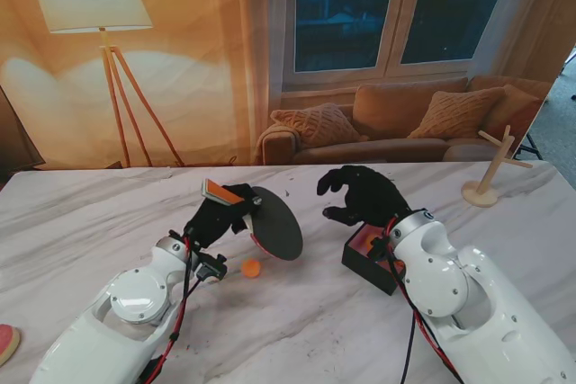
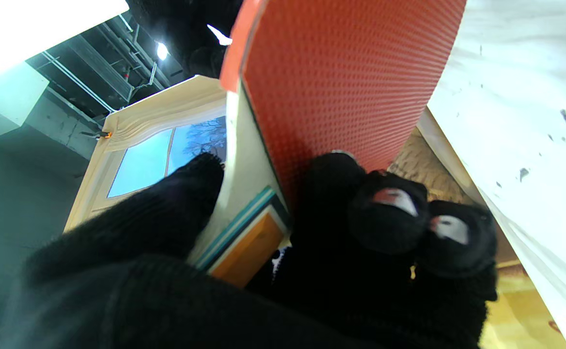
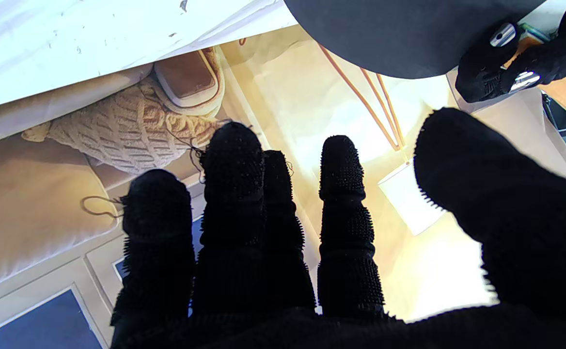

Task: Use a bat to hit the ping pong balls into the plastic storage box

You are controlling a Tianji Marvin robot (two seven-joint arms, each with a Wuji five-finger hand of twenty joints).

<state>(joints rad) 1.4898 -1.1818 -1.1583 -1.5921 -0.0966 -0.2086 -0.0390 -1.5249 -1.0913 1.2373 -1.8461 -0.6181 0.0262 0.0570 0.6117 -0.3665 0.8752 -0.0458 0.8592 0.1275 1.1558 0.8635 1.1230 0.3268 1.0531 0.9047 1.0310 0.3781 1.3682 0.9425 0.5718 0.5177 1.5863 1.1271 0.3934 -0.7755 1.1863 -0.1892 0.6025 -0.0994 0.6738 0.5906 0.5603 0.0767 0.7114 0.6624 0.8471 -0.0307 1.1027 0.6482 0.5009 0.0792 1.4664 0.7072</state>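
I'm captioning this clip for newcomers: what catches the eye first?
The left hand grips a bat upright at the table's middle, an orange ball lying just nearer to me. To the right, the open right hand hovers over a dark box.

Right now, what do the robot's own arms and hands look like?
Both arms have glossy white rounded shells with grey-ringed joints. Red and black cables run along the left arm and the right arm. The left hand and right hand wear black knitted gloves; the right's fingers show tiny nubs, and silver fingertips poke through the left's.
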